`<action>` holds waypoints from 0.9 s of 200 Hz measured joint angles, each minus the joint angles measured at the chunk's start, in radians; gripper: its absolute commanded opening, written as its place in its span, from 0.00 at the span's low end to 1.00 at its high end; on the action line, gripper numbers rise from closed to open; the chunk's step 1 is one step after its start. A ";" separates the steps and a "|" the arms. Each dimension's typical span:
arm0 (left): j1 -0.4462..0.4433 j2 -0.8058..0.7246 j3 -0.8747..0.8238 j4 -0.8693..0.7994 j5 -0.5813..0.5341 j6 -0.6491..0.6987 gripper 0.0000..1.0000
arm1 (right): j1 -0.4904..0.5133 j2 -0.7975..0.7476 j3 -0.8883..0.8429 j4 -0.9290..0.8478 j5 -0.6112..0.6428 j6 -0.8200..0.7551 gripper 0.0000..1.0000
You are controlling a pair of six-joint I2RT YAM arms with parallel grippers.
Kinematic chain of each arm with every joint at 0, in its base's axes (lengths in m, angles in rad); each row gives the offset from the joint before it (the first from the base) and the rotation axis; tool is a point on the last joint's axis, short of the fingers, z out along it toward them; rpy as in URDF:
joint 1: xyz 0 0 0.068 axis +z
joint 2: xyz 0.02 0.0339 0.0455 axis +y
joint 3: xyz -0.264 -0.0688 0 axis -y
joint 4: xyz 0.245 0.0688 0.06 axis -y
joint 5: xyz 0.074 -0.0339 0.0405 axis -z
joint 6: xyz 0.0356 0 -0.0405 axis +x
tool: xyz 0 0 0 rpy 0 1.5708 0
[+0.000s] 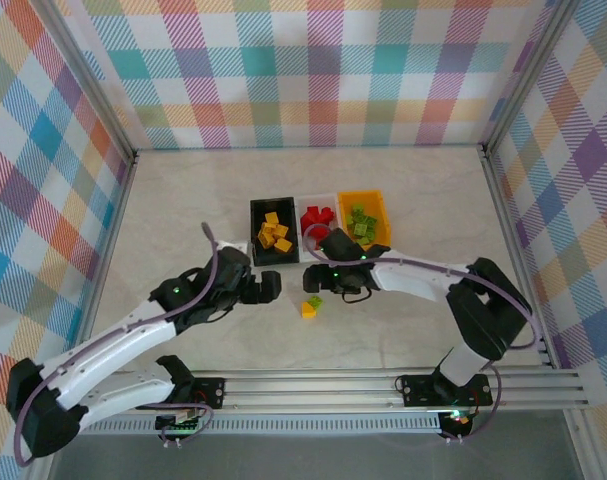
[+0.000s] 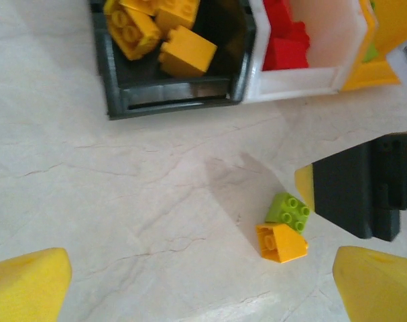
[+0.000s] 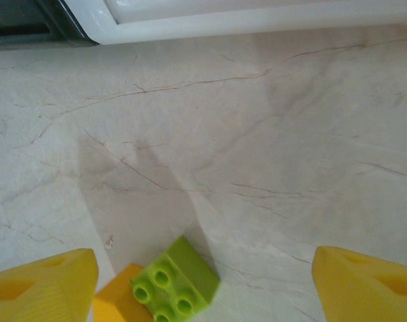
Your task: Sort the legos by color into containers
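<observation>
Left jaws spread wide, empty. Right jaws released too, green lego (image 3: 176, 282) between them, not pinched yet. It touches yellow-orange lego (image 2: 281, 243), at its 1 o'clock, on table (image 1: 183, 200), 6 o'clock of white bin (image 2: 297, 86).

Risk imo: squeeze drags both, or arms bump, they're near.

Count: 3 bins, also black (image 1: 254, 235) and orange-yellow (image 1: 375, 200); 2 loose legos. Binned ones too clumped to count.

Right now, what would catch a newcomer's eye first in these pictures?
Three bins stand in a row mid-table: the black bin holds yellow-orange bricks, the white bin red bricks, the orange-yellow bin green bricks. In front of them two loose bricks lie touching, a lime green brick and a yellow-orange brick, near the open left claw and open right claw.
</observation>
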 measured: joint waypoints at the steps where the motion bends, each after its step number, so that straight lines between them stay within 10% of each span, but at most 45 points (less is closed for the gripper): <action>1: 0.000 -0.003 -0.002 -0.001 -0.002 -0.001 1.00 | 0.001 0.002 0.002 -0.002 0.000 0.002 0.78; 85: 0.000 -0.145 -0.035 -0.051 -0.116 -0.054 1.00 | 0.064 0.121 0.080 -0.147 0.038 0.154 0.50; 180: 0.000 -0.195 -0.085 -0.067 -0.139 -0.054 1.00 | 0.105 -0.035 -0.016 -0.304 0.062 0.160 0.74</action>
